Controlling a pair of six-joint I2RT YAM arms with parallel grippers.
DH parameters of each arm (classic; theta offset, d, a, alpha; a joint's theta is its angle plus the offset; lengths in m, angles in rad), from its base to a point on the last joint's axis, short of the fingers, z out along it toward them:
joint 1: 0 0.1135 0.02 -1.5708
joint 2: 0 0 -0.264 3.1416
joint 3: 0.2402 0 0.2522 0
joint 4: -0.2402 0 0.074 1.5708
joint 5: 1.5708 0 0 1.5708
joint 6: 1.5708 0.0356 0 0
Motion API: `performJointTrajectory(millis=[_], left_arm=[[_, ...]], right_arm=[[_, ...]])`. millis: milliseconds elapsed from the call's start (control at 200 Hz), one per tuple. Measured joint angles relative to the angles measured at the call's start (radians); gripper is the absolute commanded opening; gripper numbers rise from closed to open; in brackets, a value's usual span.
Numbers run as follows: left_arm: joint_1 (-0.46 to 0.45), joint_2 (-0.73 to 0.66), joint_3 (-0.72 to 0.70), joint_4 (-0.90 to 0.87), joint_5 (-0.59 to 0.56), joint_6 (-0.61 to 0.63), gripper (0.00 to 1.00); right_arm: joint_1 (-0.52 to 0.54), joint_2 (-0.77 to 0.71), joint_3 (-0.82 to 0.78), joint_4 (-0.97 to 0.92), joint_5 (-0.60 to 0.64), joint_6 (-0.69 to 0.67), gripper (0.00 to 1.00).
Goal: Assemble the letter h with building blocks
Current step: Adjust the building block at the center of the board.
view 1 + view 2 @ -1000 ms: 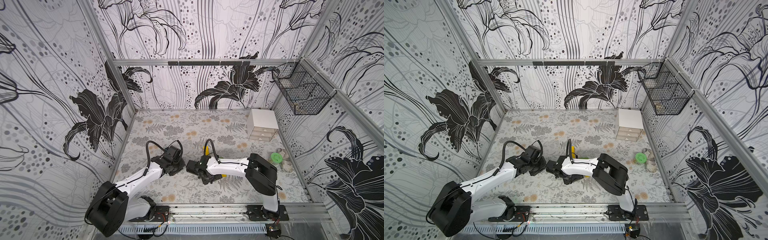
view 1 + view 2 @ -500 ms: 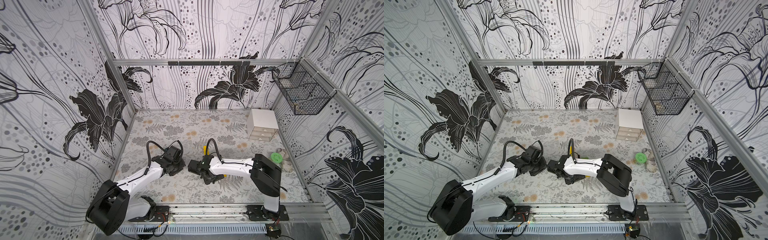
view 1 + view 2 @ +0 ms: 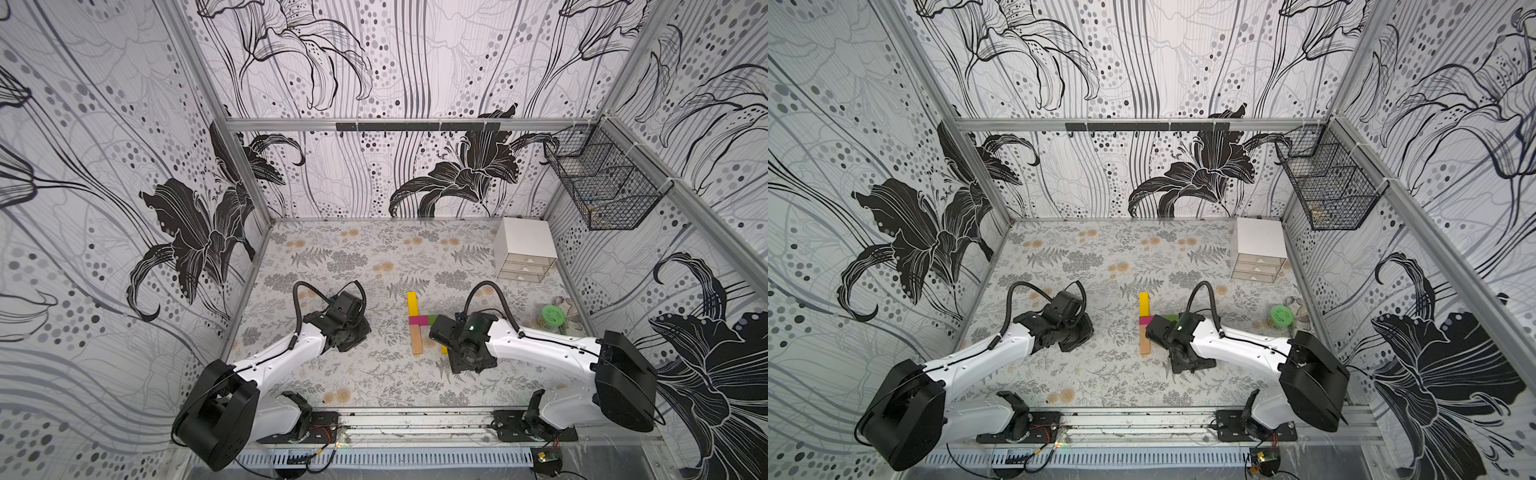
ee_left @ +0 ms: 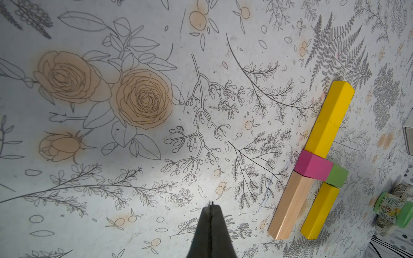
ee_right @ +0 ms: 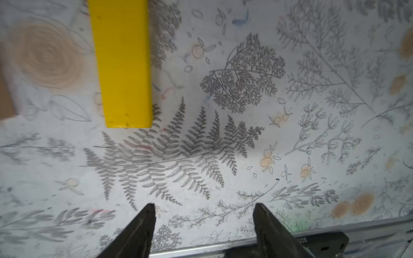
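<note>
The floral-printed table (image 3: 353, 257) carries everything. The right arm (image 3: 540, 345) reaches in from the front-right corner, and its wrist hangs over the right side of the blocks. The right gripper (image 5: 204, 207) has its jaws spread wide with nothing between them, only bare table. The squared end of a yellow block lies just beyond its fingertips and apart from them. Whether the tips touch the table is hard to judge.

The left arm (image 3: 282, 353) comes from the front-left corner. The left gripper (image 4: 211, 207) has its fingers pressed together, holds nothing, and stands well apart from the blocks.

A white mini drawer chest (image 3: 524, 243) sits in the back-right corner.

The letter h (image 3: 417, 326) lies flat at about the middle of the table. Its stem runs back to front: a long yellow block (image 4: 328, 118), a short magenta block (image 4: 312, 165), then a tan wood block (image 4: 290, 205), each meeting the next. A short green block (image 4: 337, 176) butts against the magenta block's right side. A second yellow block (image 4: 317, 214) runs forward from the green block, close beside the wood.

A green-lidded jar (image 3: 552, 316) stands near the right edge.

In both top views the right wrist covers most of the green block and nearly all of the second yellow block. In the right wrist view that block is cut off by the frame, and the wood is only a blurred sliver at the border.
</note>
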Motion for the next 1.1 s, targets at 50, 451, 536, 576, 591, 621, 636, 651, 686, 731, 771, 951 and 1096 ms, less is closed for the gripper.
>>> performJointTrajectory(millis=[50, 451, 536, 576, 591, 621, 636, 651, 686, 731, 771, 951, 1096], left_arm=[[0.0, 0.0, 0.0, 0.0, 0.0, 0.0, 0.0], [0.0, 0.0, 0.0, 0.0, 0.0, 0.0, 0.0], [0.0, 0.0, 0.0, 0.0, 0.0, 0.0, 0.0], [0.0, 0.0, 0.0, 0.0, 0.0, 0.0, 0.0], [0.0, 0.0, 0.0, 0.0, 0.0, 0.0, 0.0], [0.0, 0.0, 0.0, 0.0, 0.0, 0.0, 0.0], [0.0, 0.0, 0.0, 0.0, 0.0, 0.0, 0.0], [0.0, 0.0, 0.0, 0.0, 0.0, 0.0, 0.0], [0.0, 0.0, 0.0, 0.0, 0.0, 0.0, 0.0], [0.0, 0.0, 0.0, 0.0, 0.0, 0.0, 0.0], [0.0, 0.0, 0.0, 0.001, 0.0, 0.0, 0.0], [0.0, 0.0, 0.0, 0.001, 0.0, 0.001, 0.0], [0.0, 0.0, 0.0, 0.001, 0.0, 0.001, 0.0]], right_arm=[[-0.009, 0.0, -0.016, 0.016, -0.013, 0.0, 0.73], [-0.048, 0.139, 0.012, 0.138, -0.031, -0.005, 0.72], [-0.054, 0.158, 0.028, 0.151, -0.031, -0.008, 0.72], [-0.058, 0.163, 0.033, 0.157, -0.031, -0.009, 0.72], [-0.059, 0.165, 0.035, 0.159, -0.03, -0.009, 0.72], [-0.062, 0.168, 0.037, 0.163, -0.03, -0.009, 0.72], [-0.063, 0.17, 0.038, 0.164, -0.029, -0.009, 0.72], [-0.064, 0.171, 0.039, 0.165, -0.028, -0.009, 0.72], [-0.067, 0.174, 0.039, 0.167, -0.027, -0.01, 0.72], [-0.07, 0.178, 0.039, 0.169, -0.024, -0.012, 0.72], [-0.072, 0.181, 0.04, 0.171, -0.024, -0.013, 0.72], [-0.075, 0.192, 0.047, 0.172, -0.019, -0.027, 0.72], [-0.077, 0.198, 0.054, 0.171, -0.015, -0.028, 0.72]])
